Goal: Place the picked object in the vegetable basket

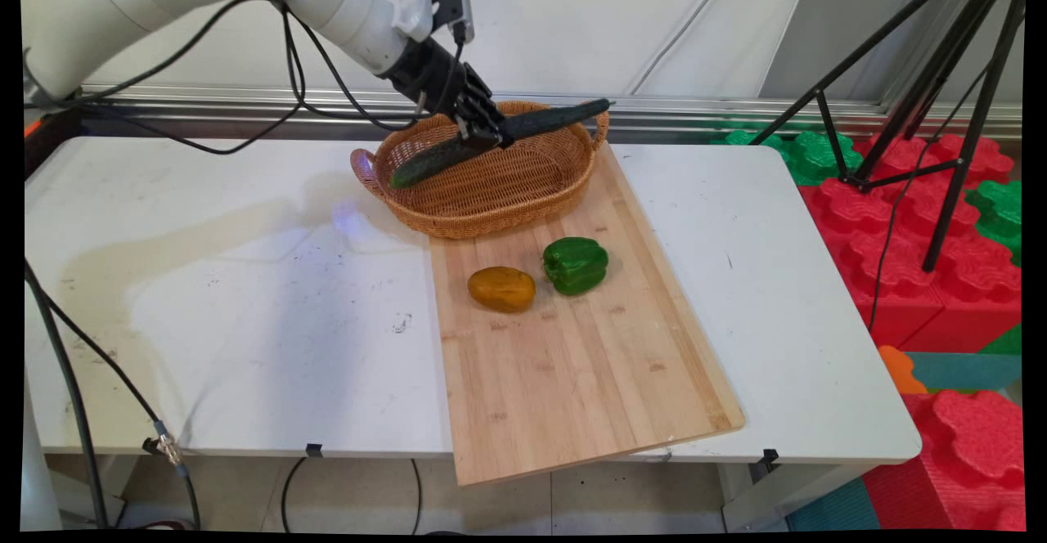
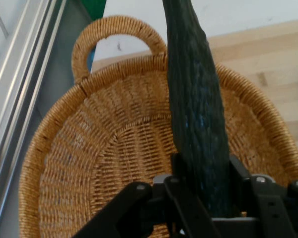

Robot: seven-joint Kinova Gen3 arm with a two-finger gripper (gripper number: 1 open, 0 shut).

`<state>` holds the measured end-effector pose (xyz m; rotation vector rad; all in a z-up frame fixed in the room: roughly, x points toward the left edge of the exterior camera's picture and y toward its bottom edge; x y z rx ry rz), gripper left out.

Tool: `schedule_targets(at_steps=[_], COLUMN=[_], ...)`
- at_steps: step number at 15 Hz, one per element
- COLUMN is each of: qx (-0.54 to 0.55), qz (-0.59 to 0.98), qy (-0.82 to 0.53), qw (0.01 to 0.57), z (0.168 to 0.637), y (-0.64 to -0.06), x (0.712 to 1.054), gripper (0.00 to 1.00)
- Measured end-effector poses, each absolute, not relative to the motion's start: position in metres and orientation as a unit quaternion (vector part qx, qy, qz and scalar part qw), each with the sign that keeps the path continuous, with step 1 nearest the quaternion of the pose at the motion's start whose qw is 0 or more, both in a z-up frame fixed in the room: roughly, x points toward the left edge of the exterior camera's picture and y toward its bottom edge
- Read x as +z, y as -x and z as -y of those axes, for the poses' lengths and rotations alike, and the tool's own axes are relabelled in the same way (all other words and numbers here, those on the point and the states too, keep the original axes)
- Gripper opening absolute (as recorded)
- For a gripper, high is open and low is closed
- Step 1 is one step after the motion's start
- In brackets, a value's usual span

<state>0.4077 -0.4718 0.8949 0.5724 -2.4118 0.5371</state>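
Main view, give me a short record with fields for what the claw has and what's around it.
claw: shut on the cucumber, held lifted over the basket
cucumber: dark green, long, tilted
basket: woven wicker, two handles, on the cutting board's far end
cutting board: light wood
on board: green bell pepper, yellow-orange vegetable beside it

White table (image 1: 204,281), pale wall (image 1: 572,28) — black tripod (image 1: 941,85) (right), red-green foam blocks (image 1: 916,224)
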Motion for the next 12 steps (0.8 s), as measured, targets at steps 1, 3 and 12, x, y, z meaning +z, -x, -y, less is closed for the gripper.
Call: schedule_targets(at_steps=[1, 3, 12], qx=[0.199, 0.193, 0.185], qz=[0.909, 0.91, 0.907], qy=[-0.217, -0.223, -0.243], qw=[0.295, 0.291, 0.29], z=[0.476, 0.482, 0.498], y=[-0.408, -0.408, -0.413], x=[0.888, 0.875, 0.853], gripper=[0.0, 0.0, 1.0])
